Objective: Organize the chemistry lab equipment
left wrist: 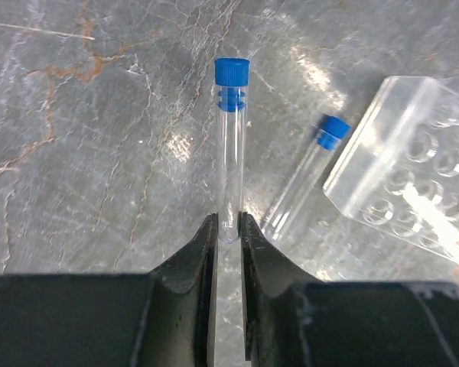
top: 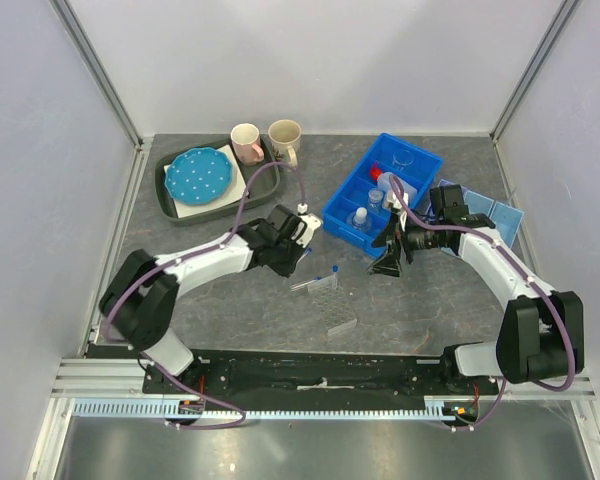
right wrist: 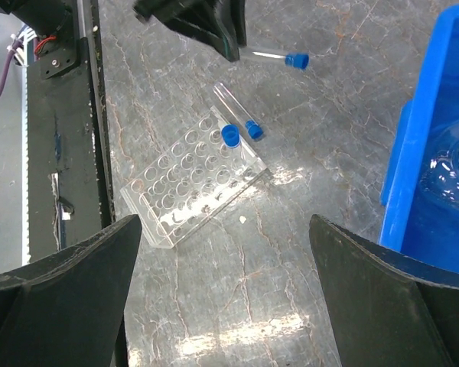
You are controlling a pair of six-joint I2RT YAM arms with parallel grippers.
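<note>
Grey marbled table point(top: 230, 320), white walls on three sides. Entries follow.

Left gripper point(left wrist: 228, 229): mine, clenched on one blue-capped tube point(left wrist: 231, 145). I pinch it at its very bottom end, cap pointing away, the tube close to level. In the overhead view it sits mid-frame, just up-left of the rack.

Right gripper point(right wrist: 222, 229): mine, fingers spread wide with nothing between them, hanging between the blue bin and the rack.

Rack point(right wrist: 191, 187): clear, on the table at centre, most holes bare. A second tube point(left wrist: 300, 183) lies flat just beside its edge. A third tube point(right wrist: 229, 136) shows only its blue cap at the rack's upper corner; seated or not, I cannot tell.

Blue bin point(top: 345, 225): divided, right of centre in the overhead view. The top compartment holds a small beaker point(top: 403, 157) and the next a red-capped bottle point(top: 377, 173). The lower compartments hold small clear pieces, one of them a white-capped bottle.

Grey tray point(top: 270, 178): upper left, holds a blue dotted plate point(top: 198, 175). A pink mug point(top: 246, 142) and a beige mug point(top: 285, 135) stand at its upper right corner, contents not visible.

Hazards, as I judge them: my hold is on the tube's rounded tip only, so the slick wall may pivot or slide out when I tilt it upright. Coming in off-centre would shove the light rack, and that could set the second tube rolling
</note>
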